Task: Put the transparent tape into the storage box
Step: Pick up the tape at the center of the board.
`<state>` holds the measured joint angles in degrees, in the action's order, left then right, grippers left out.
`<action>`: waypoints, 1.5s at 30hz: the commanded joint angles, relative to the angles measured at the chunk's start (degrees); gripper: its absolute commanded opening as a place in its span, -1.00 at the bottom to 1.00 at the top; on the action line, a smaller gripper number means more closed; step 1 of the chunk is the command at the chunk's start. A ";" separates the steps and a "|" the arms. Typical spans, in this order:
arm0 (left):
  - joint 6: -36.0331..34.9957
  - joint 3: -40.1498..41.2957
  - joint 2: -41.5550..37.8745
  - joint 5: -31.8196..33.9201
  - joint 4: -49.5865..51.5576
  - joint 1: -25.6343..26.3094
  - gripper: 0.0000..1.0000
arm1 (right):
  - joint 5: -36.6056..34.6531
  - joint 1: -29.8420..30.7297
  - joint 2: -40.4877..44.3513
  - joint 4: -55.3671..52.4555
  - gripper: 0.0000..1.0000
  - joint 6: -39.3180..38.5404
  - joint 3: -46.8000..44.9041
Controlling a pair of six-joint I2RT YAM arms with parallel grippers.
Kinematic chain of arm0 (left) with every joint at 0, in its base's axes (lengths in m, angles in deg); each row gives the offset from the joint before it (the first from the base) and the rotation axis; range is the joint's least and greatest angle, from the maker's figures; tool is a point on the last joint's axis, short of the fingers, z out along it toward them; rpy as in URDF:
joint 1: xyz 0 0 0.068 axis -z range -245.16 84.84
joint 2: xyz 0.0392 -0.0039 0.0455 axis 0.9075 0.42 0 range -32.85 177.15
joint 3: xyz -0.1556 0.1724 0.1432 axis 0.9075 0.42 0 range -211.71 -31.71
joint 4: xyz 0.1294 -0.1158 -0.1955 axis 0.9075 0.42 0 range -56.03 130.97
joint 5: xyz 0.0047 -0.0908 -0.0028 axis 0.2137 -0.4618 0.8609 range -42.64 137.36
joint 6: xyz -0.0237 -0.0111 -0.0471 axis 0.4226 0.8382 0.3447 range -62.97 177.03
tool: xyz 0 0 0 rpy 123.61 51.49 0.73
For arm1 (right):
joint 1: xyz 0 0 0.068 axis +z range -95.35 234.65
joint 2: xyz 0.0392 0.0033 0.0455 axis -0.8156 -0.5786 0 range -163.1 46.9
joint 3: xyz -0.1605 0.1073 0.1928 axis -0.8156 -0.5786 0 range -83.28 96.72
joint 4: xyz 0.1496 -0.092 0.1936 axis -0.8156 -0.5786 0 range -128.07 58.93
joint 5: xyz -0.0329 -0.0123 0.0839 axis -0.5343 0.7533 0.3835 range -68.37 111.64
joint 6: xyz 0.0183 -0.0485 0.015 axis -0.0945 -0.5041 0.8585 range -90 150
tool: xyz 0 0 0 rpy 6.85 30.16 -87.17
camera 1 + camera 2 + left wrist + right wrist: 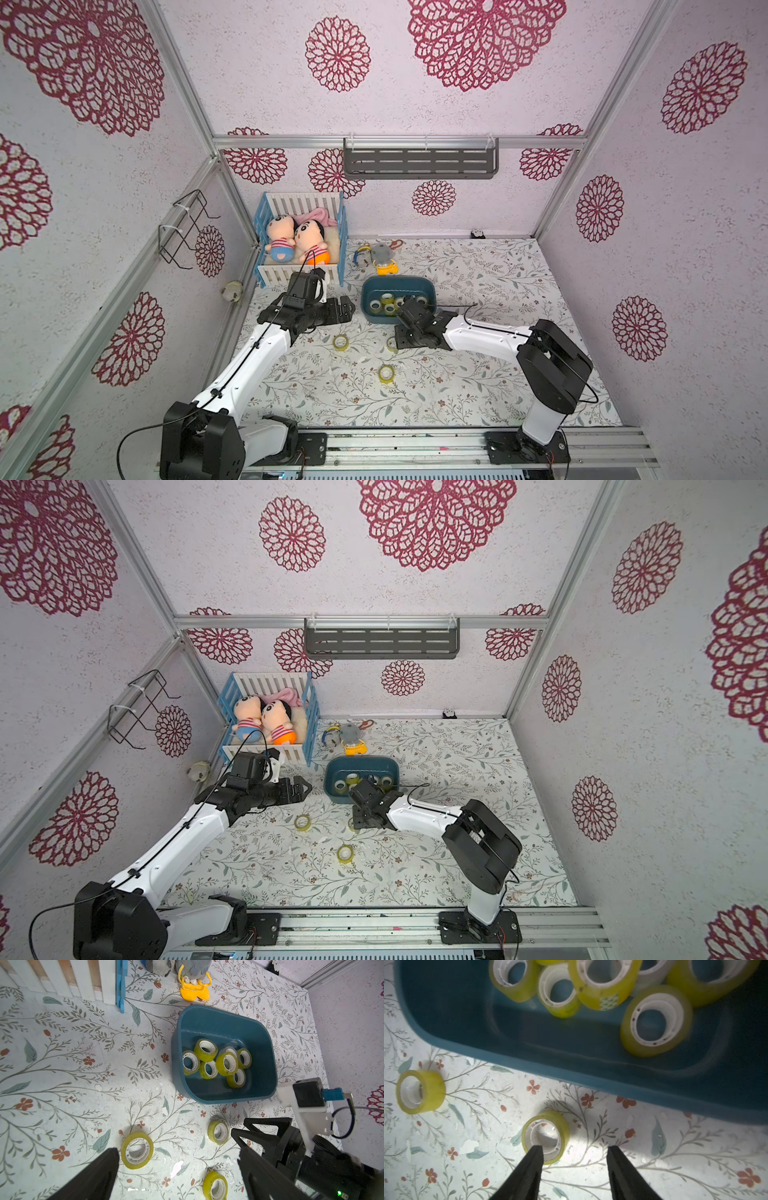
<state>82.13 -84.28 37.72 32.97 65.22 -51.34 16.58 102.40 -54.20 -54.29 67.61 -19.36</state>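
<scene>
The teal storage box (398, 286) (224, 1022) holds several yellowish transparent tape rolls (226, 1064). Three more rolls lie on the floral mat in front of it (340, 342) (386, 374) (431, 1091). My right gripper (575, 1149) (398, 338) hangs open just above the mat by the box's near wall. One of its fingers overlaps the nearest roll (564, 1132) in the right wrist view, and part of that roll shows between the fingers. My left gripper (177, 1151) (347, 309) is wide open and empty, hovering left of the box.
A blue-and-white toy crib (301, 274) with two dolls stands at the back left. A grey and yellow plush toy (382, 259) lies behind the box. A grey shelf (419, 158) hangs on the rear wall and a wire rack (187, 228) on the left wall.
</scene>
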 commanded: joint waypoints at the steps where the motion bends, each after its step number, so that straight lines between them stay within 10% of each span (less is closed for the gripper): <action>1: -0.58 -0.95 -1.37 0.53 0.25 -0.20 0.95 | 0.63 -0.21 -1.24 1.39 0.11 -1.04 2.47; 20: -0.49 -0.93 -1.48 0.46 0.00 -0.20 0.95 | -7.93 0.60 -7.96 -6.66 0.02 -2.36 4.37; 27: -0.53 -0.86 -1.81 0.67 0.12 -0.22 0.95 | -8.54 1.12 -8.77 -6.38 -0.74 -2.73 4.15; 30: -0.58 -0.86 -1.92 0.79 0.12 -0.20 0.95 | -8.89 1.09 -6.67 -5.15 -1.00 -2.71 3.03; 45: 0.95 5.62 -16.14 -2.80 -8.83 -0.11 0.95 | -4.71 -0.88 18.64 6.78 -1.00 -6.63 -4.92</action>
<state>82.46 -81.55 27.86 31.18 62.13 -51.34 10.30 102.79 -38.81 -52.32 63.43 -26.27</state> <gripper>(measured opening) 0.973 0.118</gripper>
